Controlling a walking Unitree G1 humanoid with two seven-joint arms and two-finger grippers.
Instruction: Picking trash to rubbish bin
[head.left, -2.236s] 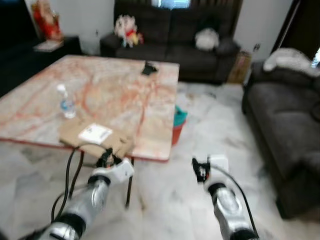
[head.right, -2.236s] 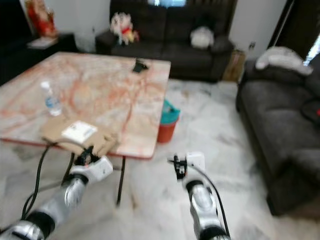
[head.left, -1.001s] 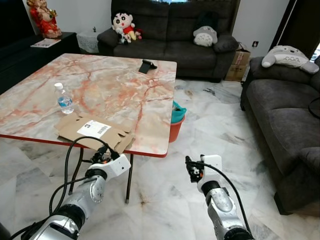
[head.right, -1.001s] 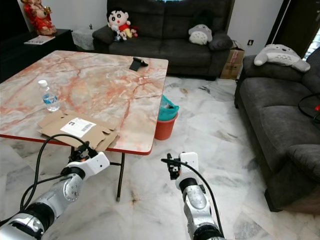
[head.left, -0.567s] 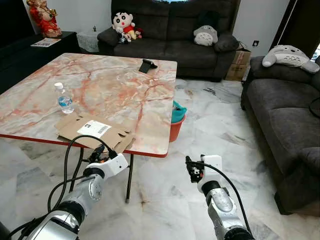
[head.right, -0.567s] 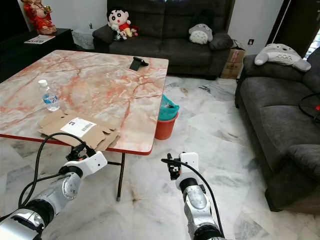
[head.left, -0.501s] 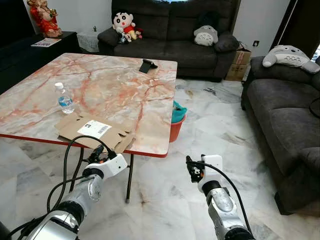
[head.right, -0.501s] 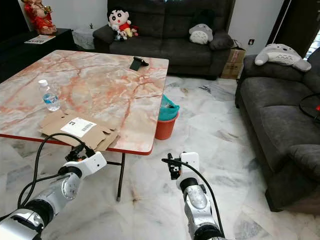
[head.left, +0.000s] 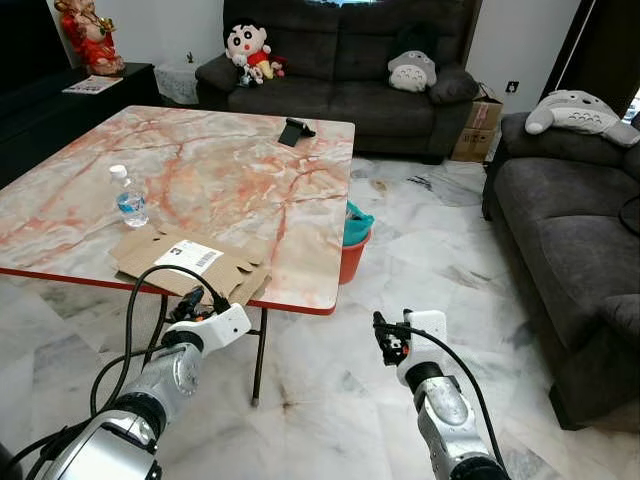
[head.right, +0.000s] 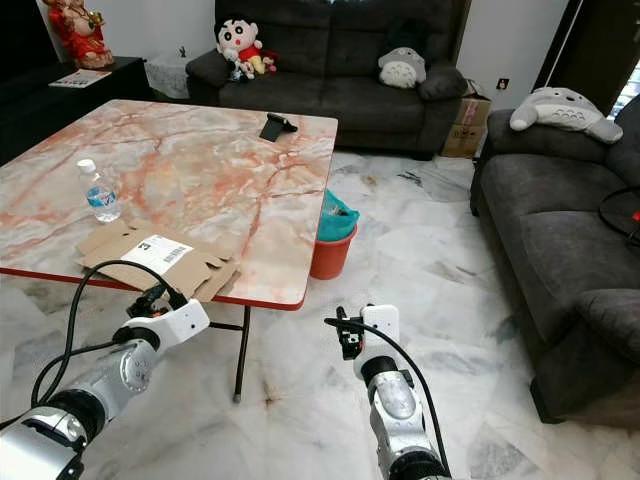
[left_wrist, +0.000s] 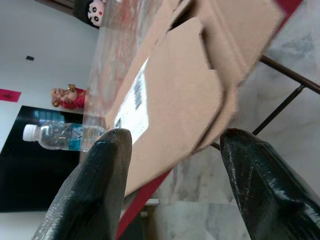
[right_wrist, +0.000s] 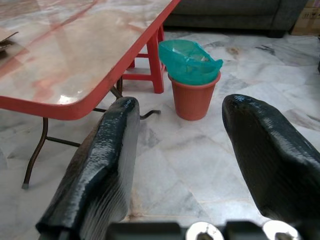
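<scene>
- Left pincer (head.left: 186, 304): fingers spread, nothing between them, hovering just below the near edge of the surface (head.left: 300, 200), nose aimed at the cardboard's overhanging corner. Wrist view puts the flap right between the two fingers (left_wrist: 95, 195), not touching yet.
- Right pincer (head.left: 380, 338): also spread and empty, over bare floor off the surface's near right corner, facing the bin. Leave it idle for now, or keep it ready as support.
- Surface: big pinkish marble-look top w/ red rim on thin metal legs. The rim sits under the cardboard, so come in level and don't ram it from below.
- Cardboard (head.left: 190, 262): flattened box w/ white label, lying at the near edge, one corner sticking out past the rim. Looks like the trash to go for first. Best grip, I'd say: slide one finger over and one under the overhang, bite deep past the flap fold; a floppy sheet will likely sag or swing if pinched at the tip only.
- Rubbish bin (right_wrist: 194, 85): orange bucket w/ teal liner, on the floor beside the far right side of the surface, well apart from the cardboard. The sheet looks wider than the bin mouth, so prob. needs to go in edge-first.
- Water bottle (head.left: 129, 202): upright, just behind the cardboard. Pull the sheet toward the robot, not sideways, so it doesn't get knocked over.
</scene>
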